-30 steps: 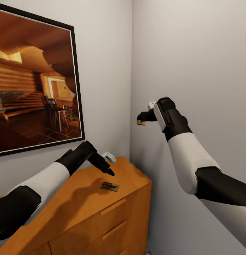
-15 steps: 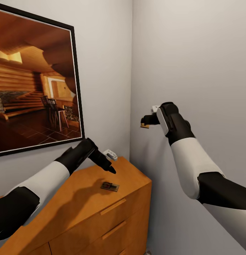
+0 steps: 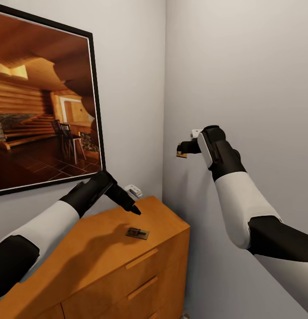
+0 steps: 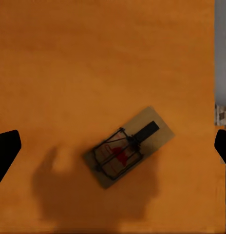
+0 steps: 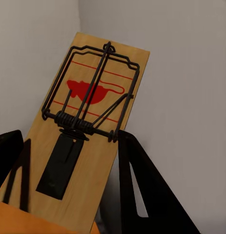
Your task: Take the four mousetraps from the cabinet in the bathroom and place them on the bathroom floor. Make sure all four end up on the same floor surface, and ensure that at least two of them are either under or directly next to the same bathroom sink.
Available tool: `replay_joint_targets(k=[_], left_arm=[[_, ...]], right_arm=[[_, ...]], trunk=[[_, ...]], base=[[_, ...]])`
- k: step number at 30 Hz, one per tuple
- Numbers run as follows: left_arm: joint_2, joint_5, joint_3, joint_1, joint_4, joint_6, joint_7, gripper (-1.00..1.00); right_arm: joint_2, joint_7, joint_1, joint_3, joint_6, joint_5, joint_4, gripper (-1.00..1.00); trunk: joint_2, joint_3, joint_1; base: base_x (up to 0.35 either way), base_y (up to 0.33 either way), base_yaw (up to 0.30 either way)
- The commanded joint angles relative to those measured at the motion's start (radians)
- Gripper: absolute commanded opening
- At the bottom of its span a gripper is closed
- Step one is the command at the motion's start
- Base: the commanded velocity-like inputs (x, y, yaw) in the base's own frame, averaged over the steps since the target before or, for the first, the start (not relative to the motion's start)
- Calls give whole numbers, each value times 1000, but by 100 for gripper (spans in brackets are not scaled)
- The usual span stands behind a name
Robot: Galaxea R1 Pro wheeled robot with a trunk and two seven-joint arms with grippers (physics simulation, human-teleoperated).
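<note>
One mousetrap (image 3: 137, 232) lies flat on the cabinet (image 3: 105, 261) top, near its front edge, free to be picked from above. Left gripper (image 3: 134, 208) hovers just over it, fingers spread wide, nothing held, probably lining up a top grasp. Right gripper (image 3: 182, 149) is clamped on a second mousetrap (image 5: 88, 131), raised well above the cabinet near the wall corner, likely parked clear.
</note>
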Motion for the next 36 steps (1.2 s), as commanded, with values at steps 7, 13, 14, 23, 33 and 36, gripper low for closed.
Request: replay_joint_targets(k=[7,13,14,23,33,36], left_arm=[[22,-65,-2,-1,-125,-45,-308,100],[23,-81,-2,-1,-125,-50,-314,100],[23,-82,-2,-1,-126,-51,-314,100],[21,-84,2,-1,-127,-52,-316,100],[16,-84,7,-1,-125,-54,-311,100],[15,-84,8,-1,-124,-53,-310,100]], right_arm=[[0,-3,-1,1,4,1,-1,-100],[-1,-3,-1,1,4,2,-1,-100],[-1,-3,-1,1,4,2,-1,-100],[-1,-4,-1,1,4,2,-1,-100],[-1,-5,-1,1,4,3,0,-100],[-1,-5,-1,1,4,3,0,-100]], trunk=[[-1,-1,0],[-1,-1,0],[-1,-1,0],[-1,-1,0],[-1,-1,0],[-1,-1,0]], base=[[0,0,0],[0,0,0],[0,0,0],[0,0,0],[2,9,0],[65,162,0]])
